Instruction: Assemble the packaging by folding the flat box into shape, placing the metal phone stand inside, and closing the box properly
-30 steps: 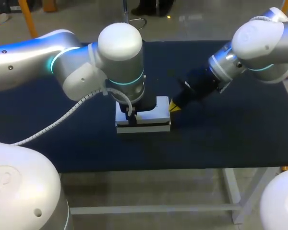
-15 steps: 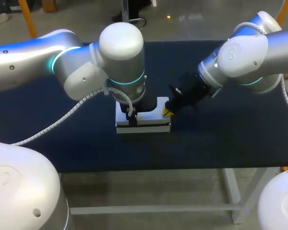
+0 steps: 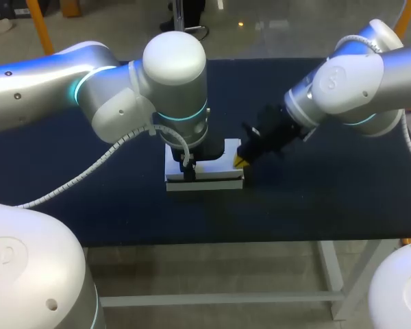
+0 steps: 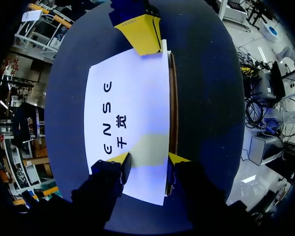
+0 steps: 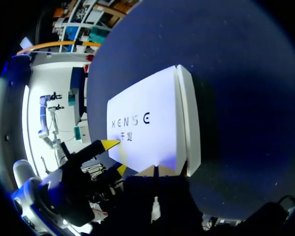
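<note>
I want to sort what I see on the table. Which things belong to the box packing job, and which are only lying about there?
Belonging to the job:
- white box, lying flat on the table
- left gripper, open, above the box
- right gripper, shut, at one end of the box

Not of the job:
- dark table, which only bears the box

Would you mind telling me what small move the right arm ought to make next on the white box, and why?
Probably press the shut right tool slightly down on the lid at the end of the box, near the brown gap along one long edge. That gap suggests the box is not fully closed, and the open left tool rests on top, seemingly steadying it.
</note>
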{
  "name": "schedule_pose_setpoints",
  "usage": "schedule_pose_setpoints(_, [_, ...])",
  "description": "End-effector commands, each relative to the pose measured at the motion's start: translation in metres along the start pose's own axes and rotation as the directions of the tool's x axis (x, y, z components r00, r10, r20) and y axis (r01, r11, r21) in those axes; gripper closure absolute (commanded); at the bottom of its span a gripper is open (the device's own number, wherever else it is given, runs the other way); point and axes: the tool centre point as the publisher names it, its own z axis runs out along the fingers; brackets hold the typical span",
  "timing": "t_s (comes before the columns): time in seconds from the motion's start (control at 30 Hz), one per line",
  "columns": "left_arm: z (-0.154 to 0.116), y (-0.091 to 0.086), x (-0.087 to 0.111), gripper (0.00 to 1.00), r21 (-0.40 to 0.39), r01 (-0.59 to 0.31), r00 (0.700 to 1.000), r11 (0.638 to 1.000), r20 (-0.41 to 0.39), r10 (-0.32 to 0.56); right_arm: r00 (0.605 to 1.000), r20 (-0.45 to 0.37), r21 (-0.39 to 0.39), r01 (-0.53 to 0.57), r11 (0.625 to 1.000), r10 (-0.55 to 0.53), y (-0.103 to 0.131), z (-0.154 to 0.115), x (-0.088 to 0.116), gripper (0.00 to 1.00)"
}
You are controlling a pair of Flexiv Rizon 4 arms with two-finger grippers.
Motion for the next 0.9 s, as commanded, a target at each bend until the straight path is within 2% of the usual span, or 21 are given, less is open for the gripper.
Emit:
schedule_pose_setpoints(0.03, [0.001,-0.002,0.003,0.52,-0.007,-0.001,1.0,1.0,0.002,0.001,1.0,-0.01,0.016,-0.001,1.0,0.001,0.003,0.004,-0.007,1.0])
schedule_pose_setpoints(0.57, [-0.01,0.003,0.008,0.49,0.014,-0.014,1.0,1.0,0.015,0.014,1.0,-0.015,0.019,0.001,1.0,-0.001,0.004,0.004,-0.008,1.0])
schedule_pose_setpoints(0.73, [-0.016,0.007,0.011,0.4,0.044,-0.025,0.999,0.999,0.023,0.024,1.0,-0.014,0.018,0.001,1.0,-0.001,0.004,0.005,-0.008,1.0])
schedule_pose_setpoints(0.9, [-0.023,0.014,0.012,0.38,0.096,-0.028,0.999,0.995,0.032,0.025,1.0,-0.013,0.019,0.001,1.0,-0.001,0.004,0.006,-0.007,1.0])
